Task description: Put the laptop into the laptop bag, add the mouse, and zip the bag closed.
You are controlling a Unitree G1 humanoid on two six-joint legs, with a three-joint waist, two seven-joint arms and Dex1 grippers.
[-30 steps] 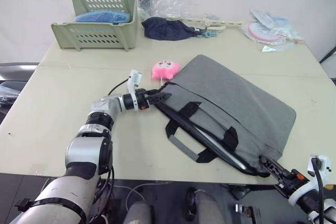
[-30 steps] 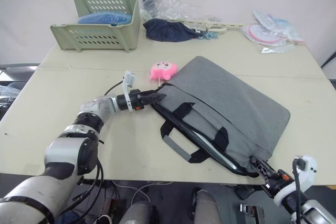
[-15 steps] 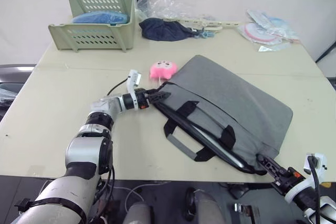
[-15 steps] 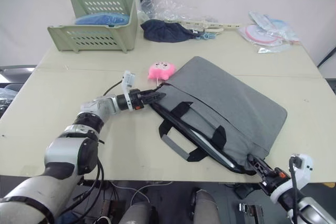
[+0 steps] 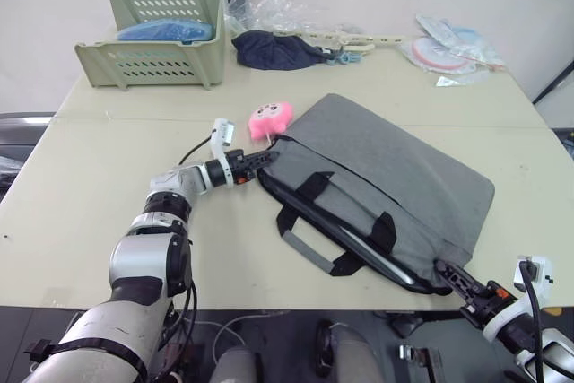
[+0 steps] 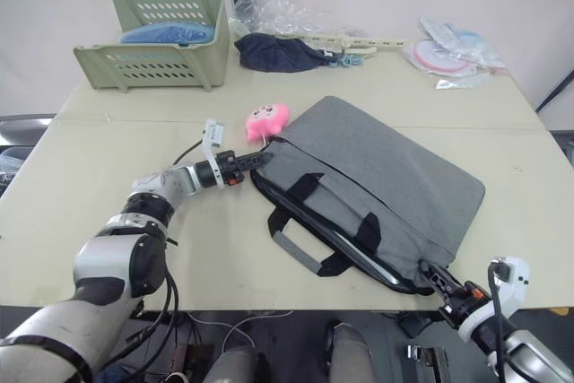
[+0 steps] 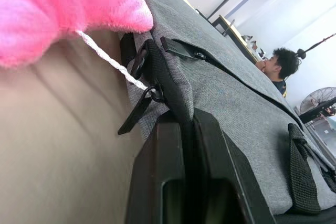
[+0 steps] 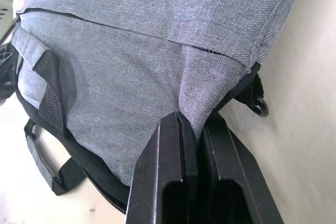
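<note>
The grey laptop bag [image 5: 395, 177] lies flat on the table, its black handles [image 5: 316, 248] and open zipper edge toward me. My left gripper [image 5: 262, 157] is at the bag's far-left corner. In the left wrist view its fingers [image 7: 215, 145] stand together on the bag's black corner tab [image 7: 167, 80], beside a zipper pull [image 7: 137, 113]. At the near-right corner my right gripper [image 5: 446, 268] is shut, with grey fabric [image 8: 197, 90] pinched between its fingers [image 8: 170, 150]. The laptop's silvery edge shows in the open zipper; the mouse is hidden or out of view.
A pink round plush [image 5: 269, 116] touches the bag's far-left corner, its white string [image 7: 107, 60] across the tab. At the back stand a green basket [image 5: 152, 56], a dark navy cloth bundle [image 5: 278, 49] and plastic packets [image 5: 453, 47]. The table's near edge runs just below the bag.
My left gripper's fingers have closed together on the bag's far-left corner. The right gripper keeps its grip on the near-right corner. The whole picture has shifted a little.
</note>
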